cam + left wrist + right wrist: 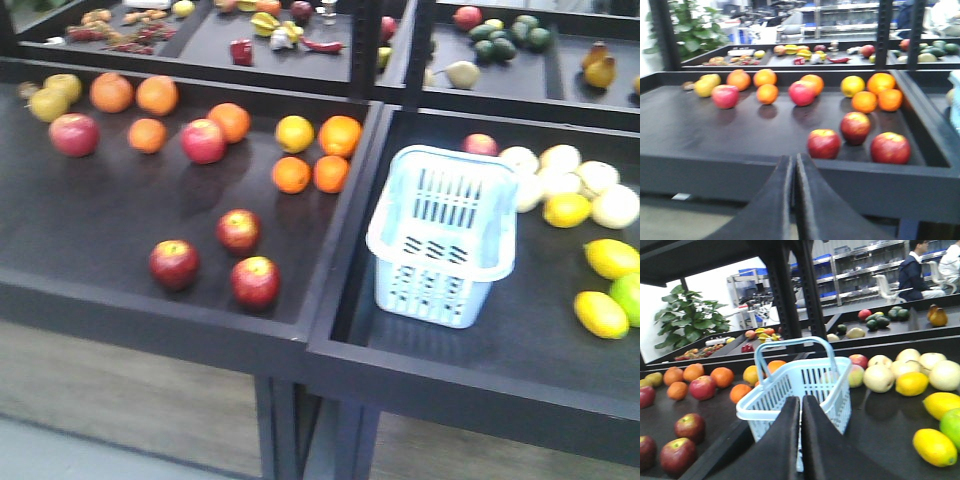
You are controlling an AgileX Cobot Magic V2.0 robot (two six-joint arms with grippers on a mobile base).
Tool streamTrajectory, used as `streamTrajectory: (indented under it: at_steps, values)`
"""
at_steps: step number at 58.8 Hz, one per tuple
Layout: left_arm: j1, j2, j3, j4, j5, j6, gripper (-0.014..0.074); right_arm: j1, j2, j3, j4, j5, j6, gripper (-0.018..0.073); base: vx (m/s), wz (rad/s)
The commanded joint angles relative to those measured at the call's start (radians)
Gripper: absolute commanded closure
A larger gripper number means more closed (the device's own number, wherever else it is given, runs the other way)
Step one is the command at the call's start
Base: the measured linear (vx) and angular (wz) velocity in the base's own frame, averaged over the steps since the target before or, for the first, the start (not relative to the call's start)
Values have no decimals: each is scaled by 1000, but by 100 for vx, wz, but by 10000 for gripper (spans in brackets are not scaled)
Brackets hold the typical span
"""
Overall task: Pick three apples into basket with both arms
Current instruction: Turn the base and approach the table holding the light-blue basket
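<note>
Left gripper (792, 159): jaws pressed together, nothing held, hanging just outside the front edge of the left tray (715, 172). Right gripper (801, 399): clenched likewise, nothing held, close in front of the basket (825, 382). The basket stands upright against the left edge of the right tray (500, 350), toward the front. Three apples (239, 230) are clustered near the left tray's front-right corner, not touching. Oranges (315, 173) lie behind them.

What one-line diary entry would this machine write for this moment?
stage: nothing picked yet | dark red apples: three on black tray | basket: empty, on neighbouring tray | left gripper: shut | right gripper: shut
</note>
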Motion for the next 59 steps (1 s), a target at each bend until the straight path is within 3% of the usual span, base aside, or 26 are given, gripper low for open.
streamTrajectory:
  at_steps: [1, 59]
  values:
    - [-4, -3, -27, -4, -79, -7, 603, -6, -12, 11, -6, -73, -7, 565, 8, -31]
    - [-4, -3, -27, -4, -79, -7, 603, -6, -12, 11, -6, -73, -7, 565, 10, -21]
